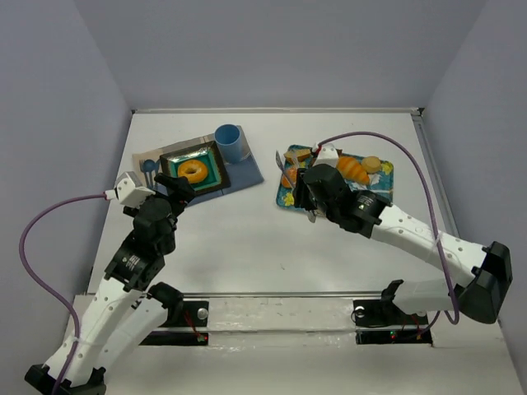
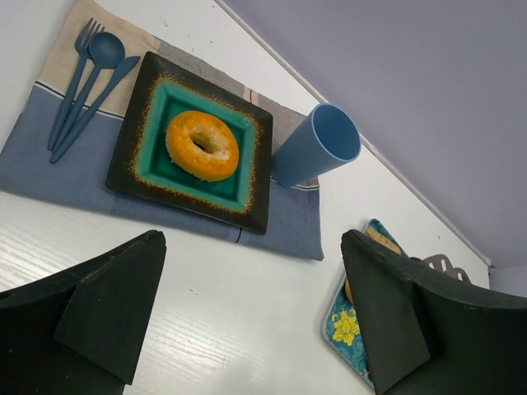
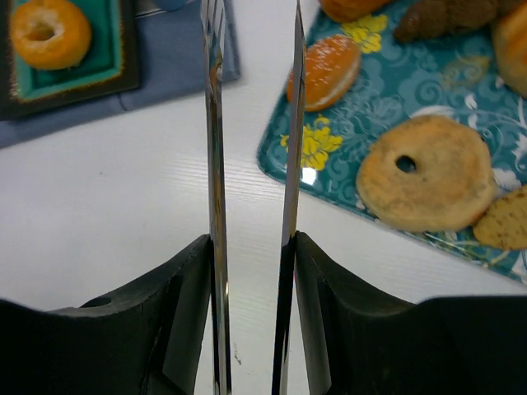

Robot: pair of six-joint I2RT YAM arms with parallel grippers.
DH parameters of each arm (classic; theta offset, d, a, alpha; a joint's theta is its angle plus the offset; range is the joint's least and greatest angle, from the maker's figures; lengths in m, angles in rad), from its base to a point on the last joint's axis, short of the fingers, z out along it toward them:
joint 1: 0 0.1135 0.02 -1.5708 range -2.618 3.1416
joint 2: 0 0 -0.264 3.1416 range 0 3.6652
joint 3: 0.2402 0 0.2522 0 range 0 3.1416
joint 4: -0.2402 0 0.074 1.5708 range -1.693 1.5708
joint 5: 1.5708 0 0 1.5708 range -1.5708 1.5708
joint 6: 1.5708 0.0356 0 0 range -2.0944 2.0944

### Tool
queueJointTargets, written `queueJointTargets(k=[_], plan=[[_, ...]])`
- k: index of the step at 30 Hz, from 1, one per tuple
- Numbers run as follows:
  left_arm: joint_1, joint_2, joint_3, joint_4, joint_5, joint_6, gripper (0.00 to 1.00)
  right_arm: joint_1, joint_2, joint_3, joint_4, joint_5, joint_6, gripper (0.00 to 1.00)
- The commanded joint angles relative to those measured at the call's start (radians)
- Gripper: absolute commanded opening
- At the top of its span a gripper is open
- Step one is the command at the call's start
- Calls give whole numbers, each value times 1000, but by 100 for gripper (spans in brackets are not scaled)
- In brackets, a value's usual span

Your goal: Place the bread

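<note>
An orange bagel (image 1: 193, 170) lies on the teal plate with a dark rim (image 1: 216, 156) on the blue placemat; it also shows in the left wrist view (image 2: 202, 145) and the right wrist view (image 3: 51, 31). My left gripper (image 1: 177, 185) is open and empty, just near of the plate (image 2: 255, 197). My right gripper (image 1: 309, 197) is shut on metal tongs (image 3: 216, 164), whose two blades stand slightly apart with nothing between them, over the table at the left edge of the patterned teal tray (image 3: 395, 90). A pale bagel (image 3: 424, 173) and an orange roll (image 3: 329, 70) lie on that tray.
A blue cup (image 1: 231, 142) stands right of the plate. Blue cutlery (image 2: 86, 74) lies on the placemat (image 1: 247, 174) left of it. The tray (image 1: 380, 185) holds several more breads. White table between mat and tray; grey walls at the sides.
</note>
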Motion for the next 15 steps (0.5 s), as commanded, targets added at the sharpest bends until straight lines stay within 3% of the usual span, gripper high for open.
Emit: queueJointTargets(k=[1,15], plan=[[7,0,3,36,-24,-11,99,-47,-29,-46,5,99,172,49],[9,7,-5,50,-11,-9,99,-148,171,13,39,-27,237,55]])
